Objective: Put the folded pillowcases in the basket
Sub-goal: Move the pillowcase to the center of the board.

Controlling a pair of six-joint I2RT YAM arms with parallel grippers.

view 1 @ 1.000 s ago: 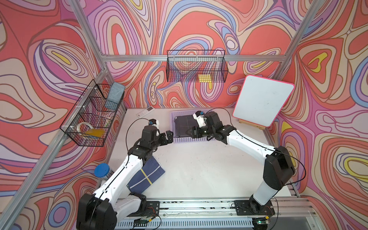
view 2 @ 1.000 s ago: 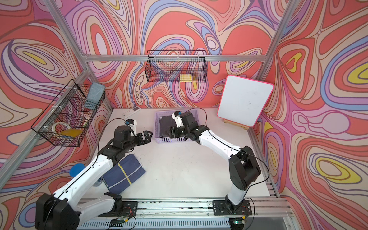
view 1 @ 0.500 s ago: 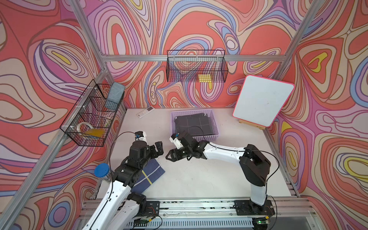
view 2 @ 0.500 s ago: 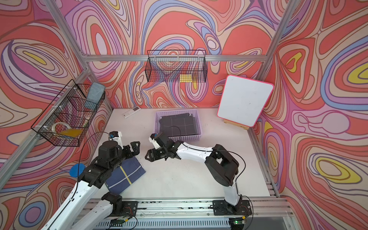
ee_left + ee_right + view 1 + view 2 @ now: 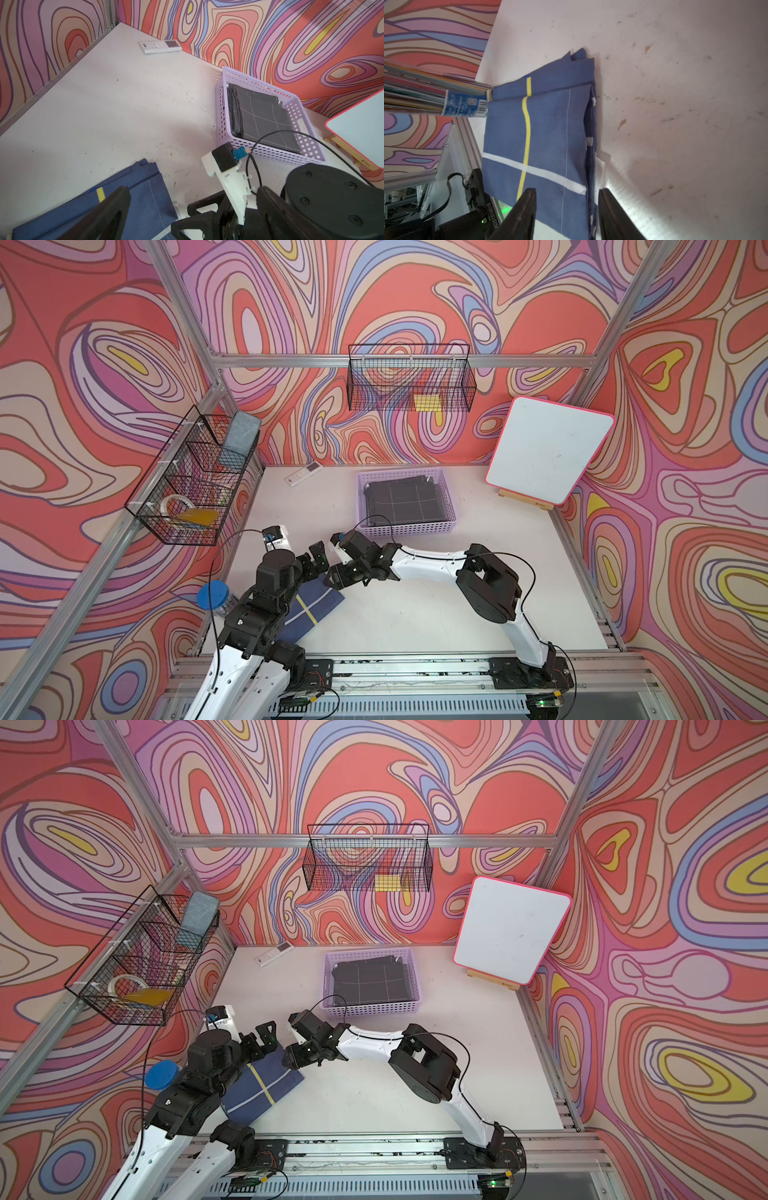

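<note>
Your right claw [image 5: 566,191], partly spread, straddles the edge of the folded pillowcase [image 5: 546,135] on the surface [image 5: 415,605]. Your left claw [image 5: 193,189] gapes wide. The basket [image 5: 415,527] holds dark cloth [image 5: 399,502].

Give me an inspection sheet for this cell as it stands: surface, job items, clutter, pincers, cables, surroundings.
Surface: white table, speckled with small stains.
Job's things: dark grid-lined pillowcase lies folded in the lilac basket; blue folded pillowcase lies on the table, outside it.
Clutter: white remote near the back wall; blue-lidded jar beside the blue pillowcase.
Pincers: left pincer open, empty, by the blue pillowcase; right pincer open, jaws straddling that pillowcase's edge.
Cables: right wrist's black cable loops in front of the basket; no snag seen.
Surroundings: whiteboard on a wooden easel; black wire baskets on the frame; patterned walls.
</note>
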